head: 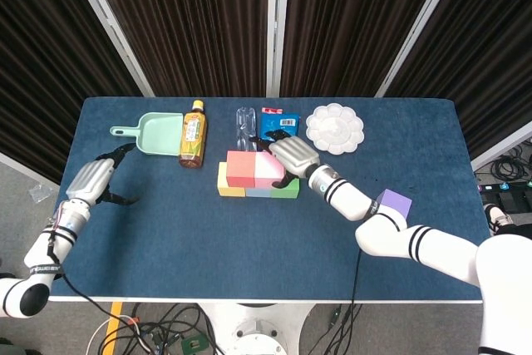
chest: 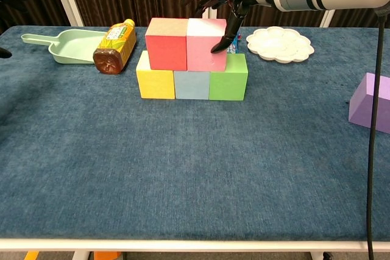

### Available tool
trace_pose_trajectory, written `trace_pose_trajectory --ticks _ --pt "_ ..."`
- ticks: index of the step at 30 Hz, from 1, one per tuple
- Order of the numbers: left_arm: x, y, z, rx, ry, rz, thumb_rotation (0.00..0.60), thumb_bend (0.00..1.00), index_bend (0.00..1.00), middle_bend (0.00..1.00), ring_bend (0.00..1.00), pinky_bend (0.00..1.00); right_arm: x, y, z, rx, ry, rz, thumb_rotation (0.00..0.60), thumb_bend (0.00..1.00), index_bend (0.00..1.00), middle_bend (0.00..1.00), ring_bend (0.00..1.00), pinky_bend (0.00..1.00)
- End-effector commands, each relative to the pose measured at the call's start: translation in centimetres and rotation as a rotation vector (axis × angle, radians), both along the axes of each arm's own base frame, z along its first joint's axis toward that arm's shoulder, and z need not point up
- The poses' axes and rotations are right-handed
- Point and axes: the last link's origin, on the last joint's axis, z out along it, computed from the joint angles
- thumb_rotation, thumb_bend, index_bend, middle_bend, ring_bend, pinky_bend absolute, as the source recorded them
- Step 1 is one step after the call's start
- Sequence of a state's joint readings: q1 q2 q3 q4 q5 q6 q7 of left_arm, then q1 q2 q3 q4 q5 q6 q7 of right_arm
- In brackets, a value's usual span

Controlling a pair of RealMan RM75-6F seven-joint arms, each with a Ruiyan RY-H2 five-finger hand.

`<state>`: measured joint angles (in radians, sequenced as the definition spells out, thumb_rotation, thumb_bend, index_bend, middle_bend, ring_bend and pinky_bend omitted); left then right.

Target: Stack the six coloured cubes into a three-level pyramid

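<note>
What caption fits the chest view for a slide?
Right hand at pink cube on five-cube stack; purple cube waits aside.

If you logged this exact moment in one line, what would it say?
levels built: two | right hand: fingers at pink cube | left hand: idle, empty | purple cube: unplaced

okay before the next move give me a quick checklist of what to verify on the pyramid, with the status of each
1. Bottom row of yellow cube, blue cube and green cube touching: ok.
2. Red cube and pink cube seated on the second level: ok.
3. Right hand clear of the pink cube: not ok, a finger touches it.
4. Purple cube on top: not ok, it sits on the table.
5. Left hand holding nothing: ok.
</note>
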<state>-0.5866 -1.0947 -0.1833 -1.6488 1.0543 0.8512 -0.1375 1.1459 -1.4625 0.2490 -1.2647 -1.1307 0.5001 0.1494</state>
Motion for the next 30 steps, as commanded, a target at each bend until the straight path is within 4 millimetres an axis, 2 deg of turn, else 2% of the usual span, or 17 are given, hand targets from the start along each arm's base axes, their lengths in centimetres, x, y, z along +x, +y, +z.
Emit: trace_pose_trajectory --ticks 1,9,12,16,19,23,30 --pt "0.0 0.0 0.0 0.001 -0.001 -0.002 0.6 0.11 0.0 0.07 0.13 0.14 -0.1 0.0 0.1 -0.001 0.003 0.0 0.6 0.1 0.0 0.15 0.0 0.0" --pt "0.1 0.0 0.1 0.003 -0.001 -0.008 0.6 0.11 0.0 0.07 0.13 0.14 -0.4 0.4 1.5 -0.016 -0.011 -0.002 0.6 0.1 0.0 0.07 0.0 0.0" --pt "0.1 -0.1 0.3 0.007 0.003 -0.011 0.6 0.11 0.0 0.07 0.13 0.14 -0.9 0.9 3.2 -0.048 -0.038 0.0 0.6 0.1 0.0 0.06 0.0 0.0" --pt "0.2 -0.2 0.6 0.029 -0.007 -0.016 0.6 0.11 0.0 0.07 0.13 0.14 -2.5 2.5 6.3 -0.095 -0.07 -0.003 0.6 0.1 0.0 0.06 0.0 0.0" --pt "0.1 -0.3 0.8 0.055 -0.001 -0.025 0.6 0.11 0.0 0.07 0.13 0.14 -5.0 4.3 9.2 -0.142 -0.078 -0.017 0.6 0.1 0.0 0.09 0.0 0.0" --pt "0.0 -0.6 0.9 0.07 0.002 -0.028 0.6 0.11 0.0 0.07 0.13 0.14 -9.0 6.8 11.9 -0.176 -0.041 -0.052 0.6 0.1 0.0 0.13 0.0 0.0" --pt "0.1 -1.1 0.9 0.065 0.006 -0.033 0.6 0.11 0.0 0.07 0.13 0.14 -15.7 10.4 14.3 -0.217 0.086 -0.126 0.6 0.1 0.0 0.17 0.0 0.0"
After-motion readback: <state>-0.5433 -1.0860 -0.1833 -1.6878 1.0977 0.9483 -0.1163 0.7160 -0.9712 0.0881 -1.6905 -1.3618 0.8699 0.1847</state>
